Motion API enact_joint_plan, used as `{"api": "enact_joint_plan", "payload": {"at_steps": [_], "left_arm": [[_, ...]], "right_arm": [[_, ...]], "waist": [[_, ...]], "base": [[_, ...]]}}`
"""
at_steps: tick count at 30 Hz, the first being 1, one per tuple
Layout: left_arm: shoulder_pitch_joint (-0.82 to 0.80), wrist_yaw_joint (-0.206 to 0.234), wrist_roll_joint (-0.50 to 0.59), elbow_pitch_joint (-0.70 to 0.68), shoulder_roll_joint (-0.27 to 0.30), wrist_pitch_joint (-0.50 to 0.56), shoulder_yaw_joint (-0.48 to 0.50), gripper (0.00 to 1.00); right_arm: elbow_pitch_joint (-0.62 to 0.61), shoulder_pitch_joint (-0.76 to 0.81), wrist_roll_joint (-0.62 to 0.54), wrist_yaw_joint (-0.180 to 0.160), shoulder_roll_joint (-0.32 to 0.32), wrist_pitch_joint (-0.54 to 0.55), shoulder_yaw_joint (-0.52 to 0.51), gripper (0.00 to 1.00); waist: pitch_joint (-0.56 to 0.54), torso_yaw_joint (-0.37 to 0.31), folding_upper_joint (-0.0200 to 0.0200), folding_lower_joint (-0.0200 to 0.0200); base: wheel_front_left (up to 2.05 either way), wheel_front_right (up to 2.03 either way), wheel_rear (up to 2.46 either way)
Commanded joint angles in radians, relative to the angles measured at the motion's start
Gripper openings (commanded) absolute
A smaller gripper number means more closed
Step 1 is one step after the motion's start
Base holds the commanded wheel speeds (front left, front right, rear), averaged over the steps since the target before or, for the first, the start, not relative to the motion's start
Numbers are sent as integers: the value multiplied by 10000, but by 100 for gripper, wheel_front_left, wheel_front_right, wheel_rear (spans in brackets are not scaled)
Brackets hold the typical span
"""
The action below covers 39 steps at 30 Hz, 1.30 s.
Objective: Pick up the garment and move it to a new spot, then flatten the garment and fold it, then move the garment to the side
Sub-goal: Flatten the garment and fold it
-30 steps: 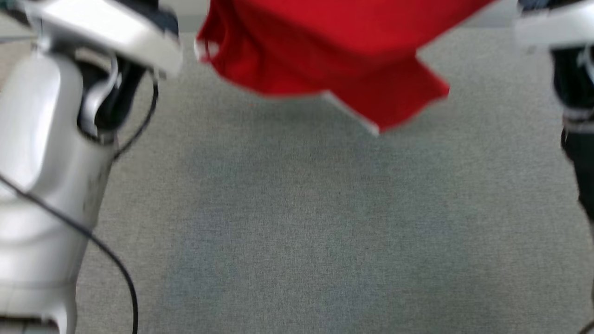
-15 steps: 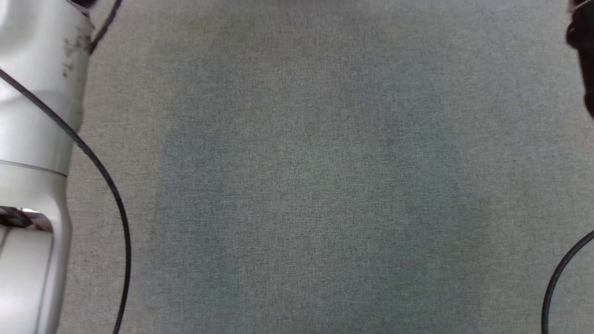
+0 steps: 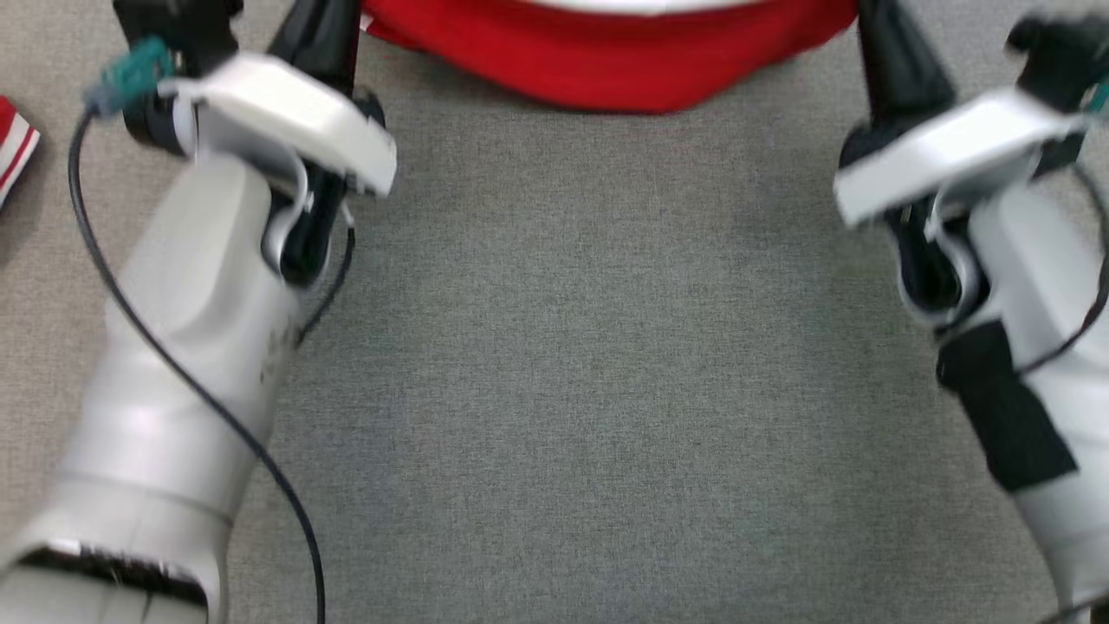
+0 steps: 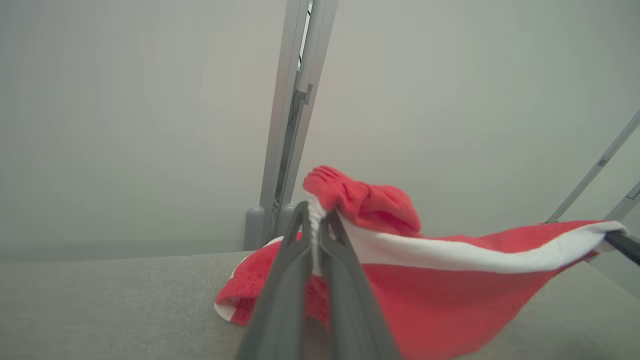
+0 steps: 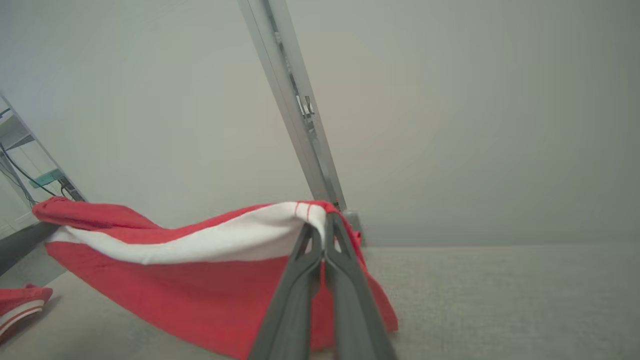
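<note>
**Red garment hangs stretched by its white band**

The garment (image 4: 450, 285) is red with a broad white band along its upper edge. It is spread sideways, one end of the band pinched in the left gripper (image 4: 314, 212), the other in the right gripper (image 5: 320, 222). Its red body sags below in loose folds.

text: none readable | labels, brands, numbers: none readable — head and both wrist views

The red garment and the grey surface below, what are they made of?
The garment looks like soft knit fabric, matte red with a white band: it drapes and bunches. The surface looks like matte grey woven cloth, by its fine grain.
</note>
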Motion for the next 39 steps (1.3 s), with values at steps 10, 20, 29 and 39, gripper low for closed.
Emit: {"api": "enact_joint_plan", "payload": {"at_steps": [10, 20, 29, 39], "left_arm": [[4051, 48, 958, -2607, -93, -41, 371, 0], [7043, 471, 966, -4243, 496, 489, -29, 0], [10136, 1126, 534, -6756, 1426, 2077, -364, 0], [11957, 1909, 357, -9332, 2574, 3597, -325, 0]], "right_arm": [[-1909, 3825, 555, 6, -545, -42, -255, 0], [-3380, 7485, 812, 6, -607, 8, -846, 0], [-5447, 10741, -146, 5, 347, 1144, -2411, 0], [-8246, 12981, -1360, 5, 1253, 2990, -3852, 0]], "waist": [[-921, 117, 0, -1], [-1996, 120, 0, -1], [-2919, 116, 0, -1], [-3087, 104, 0, -1]], "base": [[0, 0, 0], [0, 0, 0], [0, 0, 0], [0, 0, 0]]}}
